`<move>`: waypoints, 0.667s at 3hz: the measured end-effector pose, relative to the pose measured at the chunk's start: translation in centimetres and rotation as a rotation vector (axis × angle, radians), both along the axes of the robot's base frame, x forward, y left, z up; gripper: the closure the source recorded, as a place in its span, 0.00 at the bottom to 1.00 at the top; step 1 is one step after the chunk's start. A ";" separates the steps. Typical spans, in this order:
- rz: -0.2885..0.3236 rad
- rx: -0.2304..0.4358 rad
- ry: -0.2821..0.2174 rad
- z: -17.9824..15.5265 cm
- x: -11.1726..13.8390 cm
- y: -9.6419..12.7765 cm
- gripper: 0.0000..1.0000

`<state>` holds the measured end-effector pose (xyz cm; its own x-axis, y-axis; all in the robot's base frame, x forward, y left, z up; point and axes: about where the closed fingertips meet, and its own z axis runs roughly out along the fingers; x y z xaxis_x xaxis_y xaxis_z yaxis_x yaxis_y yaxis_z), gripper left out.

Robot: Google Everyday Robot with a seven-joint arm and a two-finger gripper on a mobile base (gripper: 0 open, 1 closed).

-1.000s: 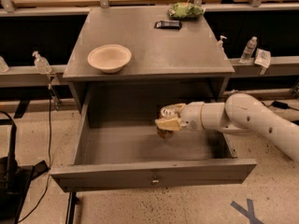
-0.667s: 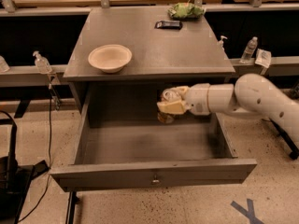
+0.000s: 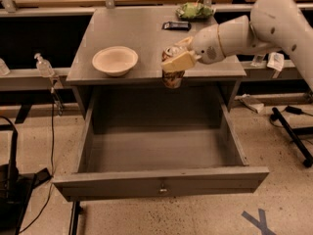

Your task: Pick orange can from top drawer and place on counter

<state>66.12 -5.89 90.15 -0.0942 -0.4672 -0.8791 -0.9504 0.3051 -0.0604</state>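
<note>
My gripper is shut on the orange can. It holds the can upright in the air, at the front edge of the counter and above the back of the open top drawer. The can's silver top shows between the fingers and its mottled orange body hangs below them. The drawer is pulled out wide, with a small round knob on its front panel. Nothing shows inside the drawer.
A cream bowl sits on the counter's front left. A black flat object and a green bag lie at the counter's back right. Clear bottles stand on side ledges. Cables and a black stand are on the floor.
My gripper has lifted the orange can up out of the drawer to counter height, and the arm has risen with it.
</note>
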 end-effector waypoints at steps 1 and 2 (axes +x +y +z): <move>-0.018 -0.025 0.122 0.0 4.7 -0.2 1.00; -0.108 -0.005 0.162 1.1 8.1 -2.3 1.00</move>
<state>74.22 -8.17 91.25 -0.2840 -0.4511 -0.8461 -0.9095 0.4061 0.0888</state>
